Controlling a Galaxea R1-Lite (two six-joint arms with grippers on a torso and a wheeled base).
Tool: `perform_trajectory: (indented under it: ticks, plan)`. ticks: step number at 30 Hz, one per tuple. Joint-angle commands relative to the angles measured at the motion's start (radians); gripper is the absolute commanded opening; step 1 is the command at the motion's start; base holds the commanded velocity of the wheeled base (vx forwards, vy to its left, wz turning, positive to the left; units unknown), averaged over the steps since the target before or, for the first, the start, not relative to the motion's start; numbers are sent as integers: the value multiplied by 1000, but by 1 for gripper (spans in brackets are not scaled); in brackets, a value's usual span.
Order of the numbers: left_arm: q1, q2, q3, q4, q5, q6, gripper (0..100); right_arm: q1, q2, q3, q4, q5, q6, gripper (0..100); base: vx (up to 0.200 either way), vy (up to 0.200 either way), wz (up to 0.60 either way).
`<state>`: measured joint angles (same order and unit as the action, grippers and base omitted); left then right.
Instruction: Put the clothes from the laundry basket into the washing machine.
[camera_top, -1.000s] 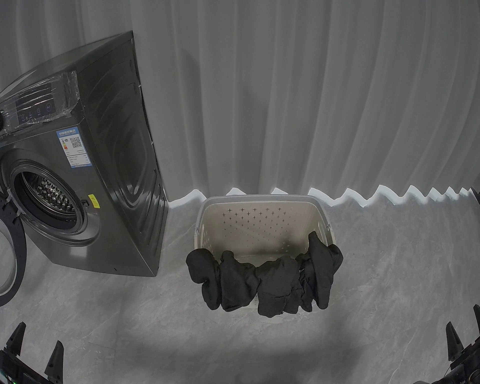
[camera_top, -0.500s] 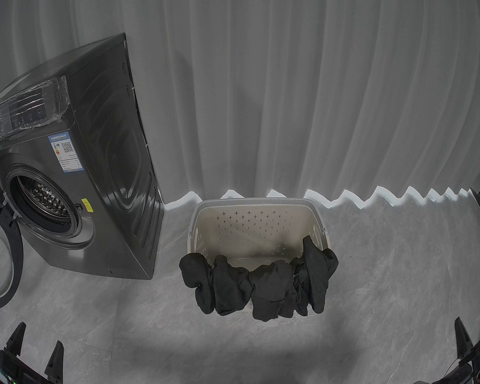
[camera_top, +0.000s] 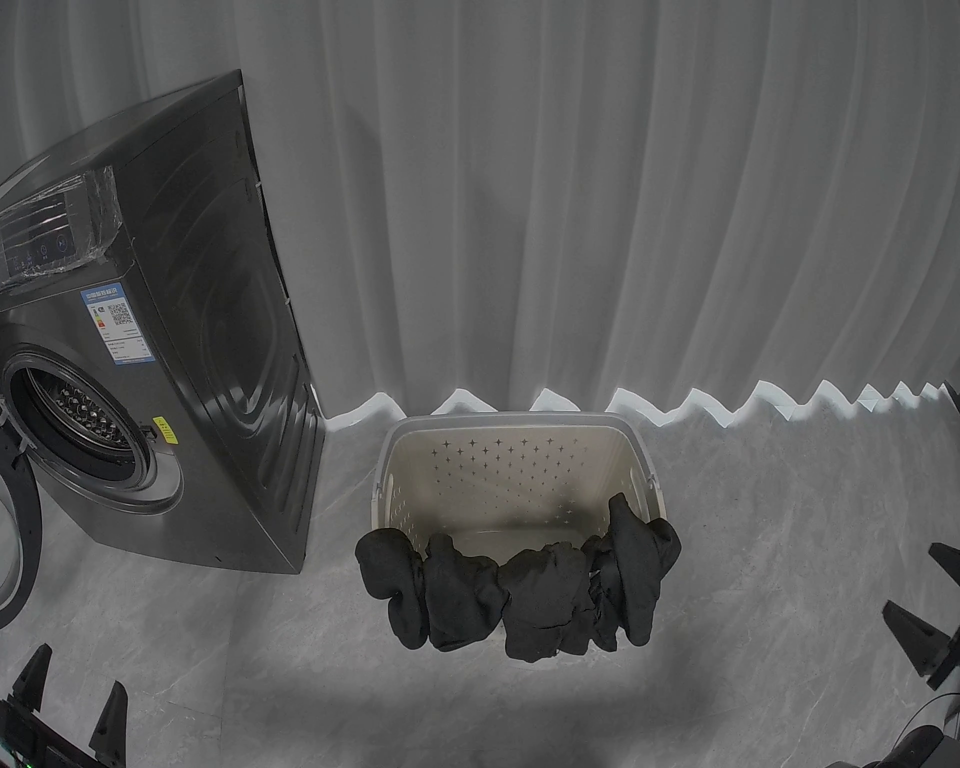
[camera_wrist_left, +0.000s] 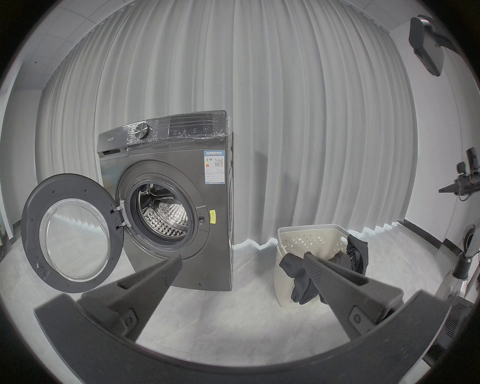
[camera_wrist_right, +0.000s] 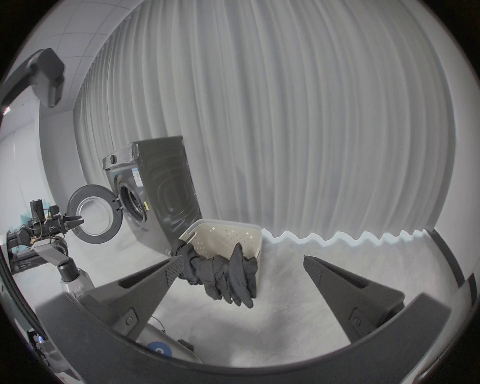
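Note:
A cream laundry basket (camera_top: 515, 465) stands on the floor in front of the curtain. Dark clothes (camera_top: 520, 595) hang in a bunch over its near rim. The grey washing machine (camera_top: 180, 330) stands to the left of it, its drum (camera_top: 85, 420) exposed and its round door (camera_wrist_left: 75, 232) swung wide. My left gripper (camera_top: 77, 672) is low at the near left, open and holding nothing. My right gripper (camera_top: 910, 578) is at the near right, also open and holding nothing. Both are well short of the basket (camera_wrist_right: 220, 237) and the clothes (camera_wrist_right: 220, 272).
A white pleated curtain (camera_top: 600, 200) closes off the back. The grey marble floor (camera_top: 300, 660) lies bare between me and the basket. The washer's door (camera_top: 15, 550) juts out at the far left.
The head camera has shifted, so washer and basket sit lower and further left. My right gripper has risen and turned at the right edge. The left gripper has kept still.

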<state>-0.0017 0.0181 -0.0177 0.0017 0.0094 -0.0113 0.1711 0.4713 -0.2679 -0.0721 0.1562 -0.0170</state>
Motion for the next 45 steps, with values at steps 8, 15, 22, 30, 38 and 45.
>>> perform_trajectory:
  ticks: [8,15,22,30,38,45]
  plan:
    - [0,-18,16,0,0,1,100,153,1124,26,-686,0,40,100,0,0,0]
    - [0,-18,16,0,0,-3,100,179,1396,-10,-926,-49,37,100,0,0,0]
    - [0,-18,16,0,0,-3,100,229,1489,-93,-934,-95,72,100,0,0,0]
    - [0,-18,16,0,0,-1,100,237,1574,-146,-939,-139,75,100,0,0,0]
    - [0,-18,16,0,0,1,100,240,1624,-203,-939,-152,75,100,0,0,0]
    - [0,-18,16,0,0,-1,100,252,1666,-263,-940,-165,74,100,0,0,0]
